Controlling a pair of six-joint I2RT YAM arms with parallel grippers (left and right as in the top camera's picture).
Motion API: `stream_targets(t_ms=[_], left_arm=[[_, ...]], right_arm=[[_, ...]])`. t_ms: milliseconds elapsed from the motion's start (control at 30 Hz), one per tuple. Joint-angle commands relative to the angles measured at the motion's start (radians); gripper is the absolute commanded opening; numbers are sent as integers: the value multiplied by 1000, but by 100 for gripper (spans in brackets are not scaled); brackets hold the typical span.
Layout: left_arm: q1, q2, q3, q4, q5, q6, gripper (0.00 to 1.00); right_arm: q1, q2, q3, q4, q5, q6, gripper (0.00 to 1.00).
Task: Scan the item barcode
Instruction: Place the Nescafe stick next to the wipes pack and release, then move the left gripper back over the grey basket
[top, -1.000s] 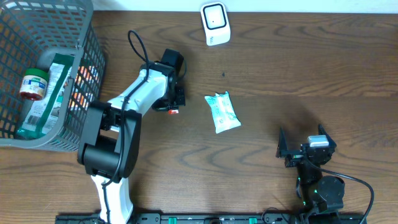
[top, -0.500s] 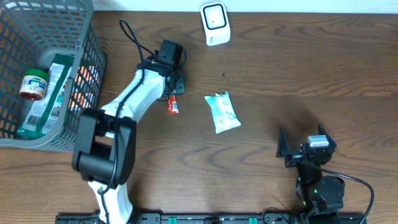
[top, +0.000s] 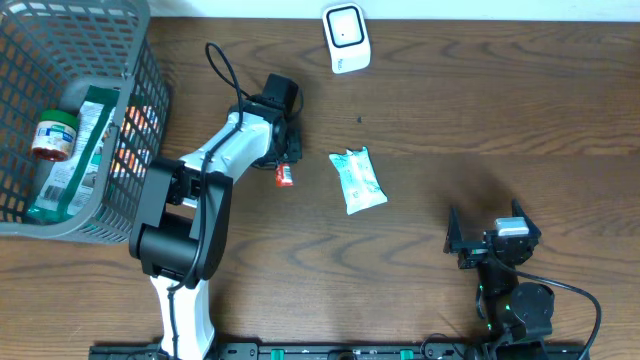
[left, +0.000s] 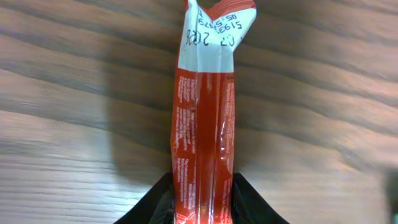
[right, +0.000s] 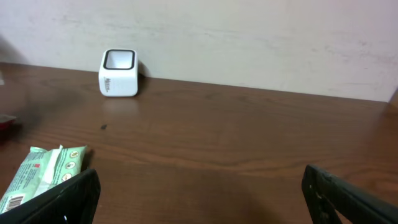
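Pinching the red sachet (left: 202, 124) at its lower end, the left fingers (left: 252, 208) likely find it light, floppy and slippery; that flat end grips best. The right fingers (right: 74, 193) stand spread, empty.

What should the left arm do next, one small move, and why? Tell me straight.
Probably keep the left fingers shut on the red packet and carry it on. Its near end sits between them, it seems to move with the hand, and they grip it from both sides. It must stay held so it can go to the white scanner at the table's far edge.
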Motion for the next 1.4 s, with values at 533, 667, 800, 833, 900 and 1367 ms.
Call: stream_targets(t_ms=[533, 667, 800, 833, 900, 1367], left_arm=[[-236, 19, -11, -33, 182, -77, 31], [-236, 19, -11, -36, 156, -76, 36], [-236, 19, -10, -36, 145, -76, 41], [-236, 18, -10, -37, 145, -76, 41], [-236, 8, -8, -37, 137, -77, 42], [-219, -290, 10, -158, -241, -31, 61]], right_arm=[[4, -4, -1, -4, 5, -2, 99], [4, -4, -1, -4, 5, -2, 99], [4, -4, -1, -4, 5, -2, 99], [4, -4, -1, -4, 5, -2, 99], [4, -4, -1, -4, 5, -2, 99], [4, -4, -1, -4, 5, -2, 99]])
